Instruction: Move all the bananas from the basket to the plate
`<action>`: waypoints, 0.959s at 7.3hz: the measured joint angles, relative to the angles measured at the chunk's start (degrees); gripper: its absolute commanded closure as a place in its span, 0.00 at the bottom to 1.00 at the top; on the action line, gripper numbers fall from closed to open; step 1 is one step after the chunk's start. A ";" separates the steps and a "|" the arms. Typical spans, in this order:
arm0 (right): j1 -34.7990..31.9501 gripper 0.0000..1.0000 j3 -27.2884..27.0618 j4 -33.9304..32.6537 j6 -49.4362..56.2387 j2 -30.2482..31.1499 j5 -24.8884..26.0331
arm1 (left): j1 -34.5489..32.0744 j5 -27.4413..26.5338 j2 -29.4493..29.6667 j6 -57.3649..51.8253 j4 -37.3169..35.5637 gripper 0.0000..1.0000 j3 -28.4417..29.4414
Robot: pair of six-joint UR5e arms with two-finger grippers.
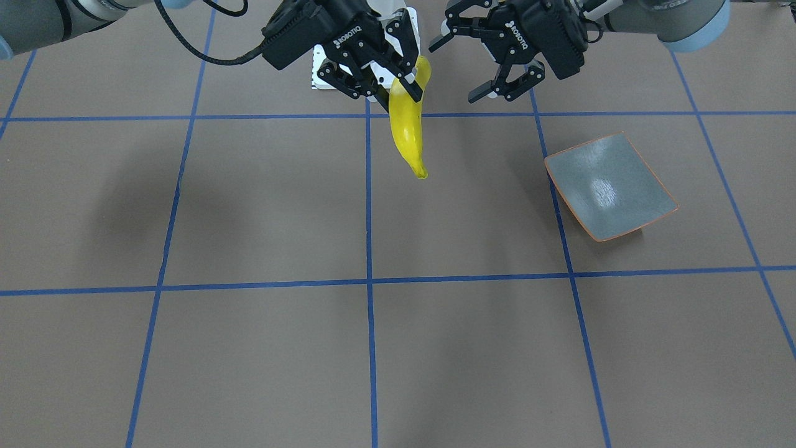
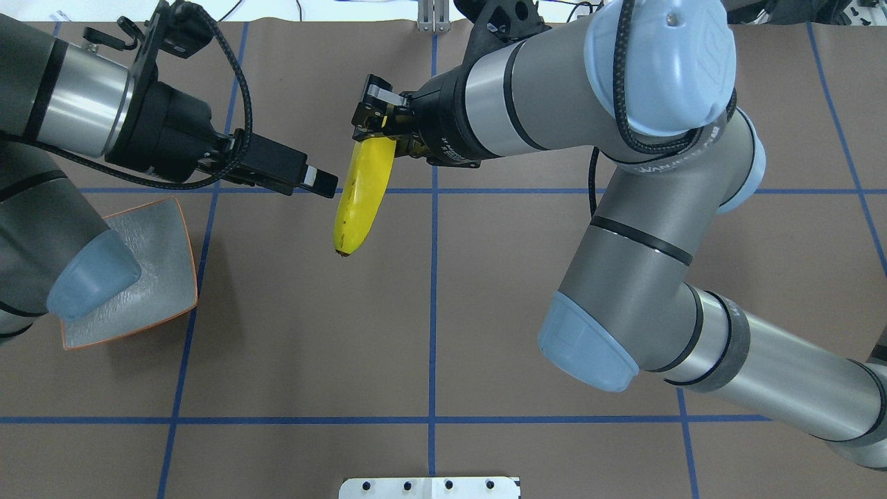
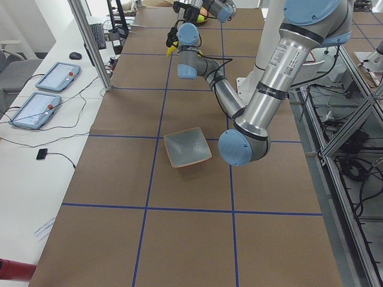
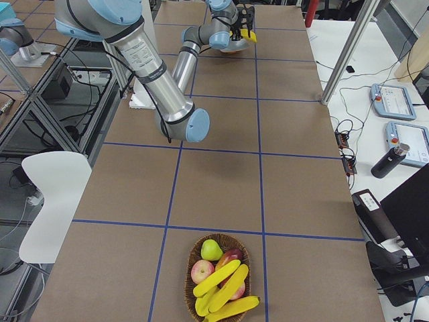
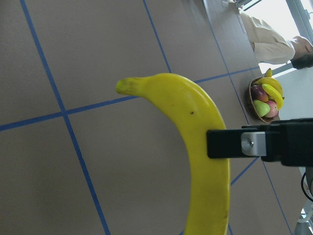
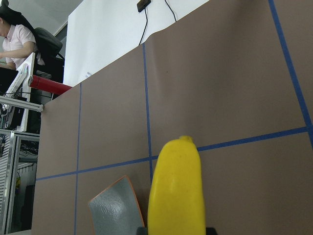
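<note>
Brown tbl (image 1: 261, 205), blue grid (image 1: 369, 249) – banana (image 1: 407, 134) aloft, white bench (image 3: 18, 191)

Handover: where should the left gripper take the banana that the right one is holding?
Grip the banana by a free end, clear of the right gripper, which is shut on its middle. Come in sideways from the open left gripper; the free length hangs clear of the table.

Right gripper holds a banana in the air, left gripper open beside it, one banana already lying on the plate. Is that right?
No. The plate is empty, as the exterior front-facing view shows. The rest stands: the right gripper holds a banana in the air and the left gripper is open beside it.
</note>
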State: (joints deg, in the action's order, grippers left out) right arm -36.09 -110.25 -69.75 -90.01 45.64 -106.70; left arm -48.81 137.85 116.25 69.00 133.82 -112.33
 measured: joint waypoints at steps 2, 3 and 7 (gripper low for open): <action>0.25 1.00 -0.01 0.44 0.01 -0.41 0.01 | 1.54 -0.06 0.02 -0.01 0.72 0.01 -0.18; 0.36 1.00 0.03 0.96 -0.01 -0.42 0.05 | 2.39 -0.12 0.05 0.01 1.77 0.09 -0.16; 1.02 1.00 0.04 1.88 0.02 -0.38 0.00 | 3.74 -0.22 0.42 0.06 3.11 0.82 -0.13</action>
State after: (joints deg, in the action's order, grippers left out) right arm -35.07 -110.21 -67.87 -89.99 45.26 -106.70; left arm -45.07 137.64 116.67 69.06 136.93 -112.46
